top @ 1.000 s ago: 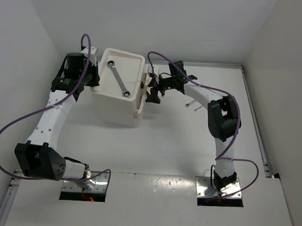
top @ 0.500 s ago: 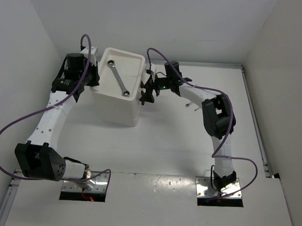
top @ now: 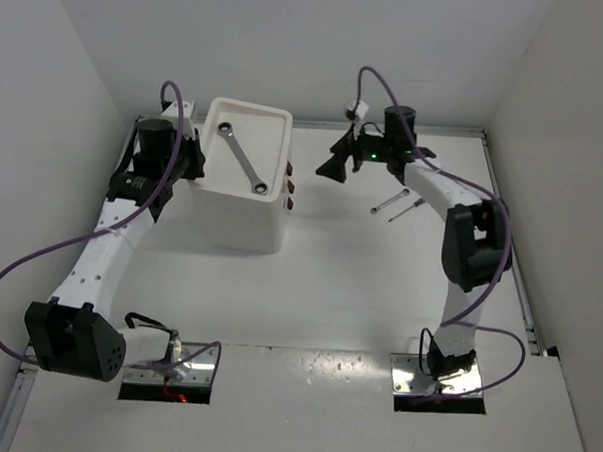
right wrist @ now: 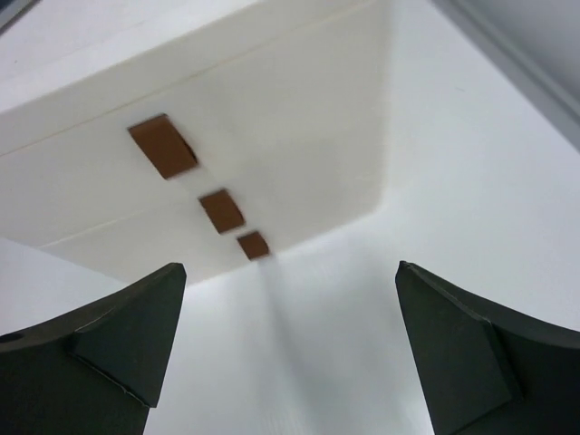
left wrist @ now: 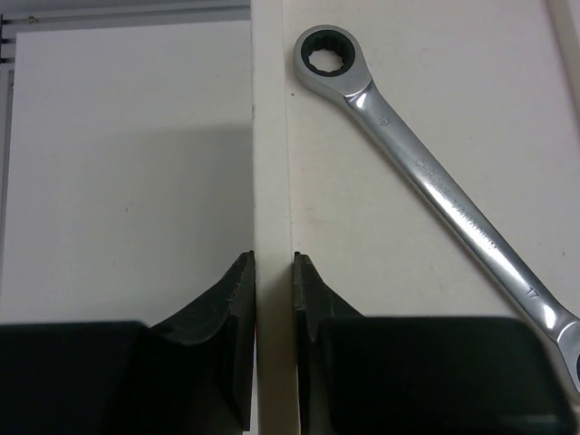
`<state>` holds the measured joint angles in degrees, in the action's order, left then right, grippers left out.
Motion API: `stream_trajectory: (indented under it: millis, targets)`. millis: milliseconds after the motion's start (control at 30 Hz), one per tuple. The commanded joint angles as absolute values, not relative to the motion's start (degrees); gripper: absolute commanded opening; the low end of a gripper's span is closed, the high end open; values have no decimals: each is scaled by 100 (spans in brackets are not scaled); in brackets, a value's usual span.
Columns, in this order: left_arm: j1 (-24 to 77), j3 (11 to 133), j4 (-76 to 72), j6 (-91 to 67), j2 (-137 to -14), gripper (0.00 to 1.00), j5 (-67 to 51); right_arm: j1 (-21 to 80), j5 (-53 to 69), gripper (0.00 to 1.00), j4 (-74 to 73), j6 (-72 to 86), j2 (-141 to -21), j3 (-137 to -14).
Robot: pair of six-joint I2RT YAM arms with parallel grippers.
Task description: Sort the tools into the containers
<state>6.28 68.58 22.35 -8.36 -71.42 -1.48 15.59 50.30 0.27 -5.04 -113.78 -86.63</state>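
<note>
The white drawer unit [top: 237, 223] stands at the back left, with its drawers shut and their reddish-brown handles [top: 288, 185] facing right. A silver wrench [top: 242, 158] lies in its tray top and also shows in the left wrist view [left wrist: 435, 195]. My left gripper [top: 192, 161] is shut on the tray's left rim [left wrist: 269, 136], one finger on each side. My right gripper [top: 334, 168] is open and empty, hanging above the table to the right of the unit. In its wrist view, three handles [right wrist: 222, 210] show ahead of it. Two thin tools [top: 395, 203] lie on the table further right. The pliers are out of view.
White walls close in the table on the left, back and right. A rail [top: 506, 235] runs along the table's right edge. The two arm bases [top: 170, 365] sit at the near edge.
The drawer that stuck out a second ago is now shut. My right gripper has pulled back from the drawer front, up and to the right. The left gripper keeps its hold on the rim.
</note>
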Motion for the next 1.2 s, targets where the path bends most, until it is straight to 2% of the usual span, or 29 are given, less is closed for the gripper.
stream_trajectory:
  millis: [0, 67, 100, 167, 200, 300, 367, 500, 600, 733, 800, 967, 1033, 1133, 1167]
  targets:
    - [1028, 6460, 3076, -1441, -7111, 0, -932, 1091, 5221, 99, 264, -45, -10636, -8271]
    - [1028, 6460, 3076, -1441, -7058, 4, -861, 827, 5282, 99, 211, 218, -10346, -8052]
    - [1028, 6408, 3076, -1441, -6997, 15, -861, 748, 5282, 99, 211, 359, -10266, -7972]
    - [1028, 6355, 3076, -1494, -6918, 29, -932, 519, 5221, 99, 211, 701, -10107, -7744]
    - [1028, 6354, 3076, -1494, -6839, 48, -932, 458, 5221, 99, 159, 973, -9951, -7674]
    - [1028, 6415, 3076, -1494, -6785, 67, -810, 352, 4827, 99, -244, 1099, -9512, -7366]
    - [1028, 6547, 3076, -1441, -6680, 67, -563, 352, 4493, 99, -535, 1099, -9309, -7243]
    - [914, 6925, 3015, -1389, -6452, 75, -448, 150, 4044, 99, -1334, 1178, -8939, -7242]
    - [853, 7232, 2936, -1310, -6285, 87, -335, 44, 3134, 99, -1757, 1178, -8632, -7120]
    - [853, 7540, 3058, -1195, -6398, 86, -229, -78, 2252, 99, -2195, 1039, -8499, -7242]
    - [853, 7655, 3111, -1195, -6530, 83, -176, -140, 2249, 99, -2390, 915, -8499, -7469]
    - [853, 7655, 3225, -1186, -6855, 77, -307, -202, 4357, 97, -3224, 466, -9007, -8111]
    - [853, 7655, 3226, -1187, -6943, 76, -308, -80, 4561, 89, -3741, 789, -9533, -8856]
    - [853, 7655, 3226, -1187, -6996, 73, -246, -184, 4737, 86, -3666, 1412, -9869, -9018]
    - [853, 7655, 3226, -1134, -6996, 73, -185, -185, 4415, 86, -3665, 1415, -9940, -9122]
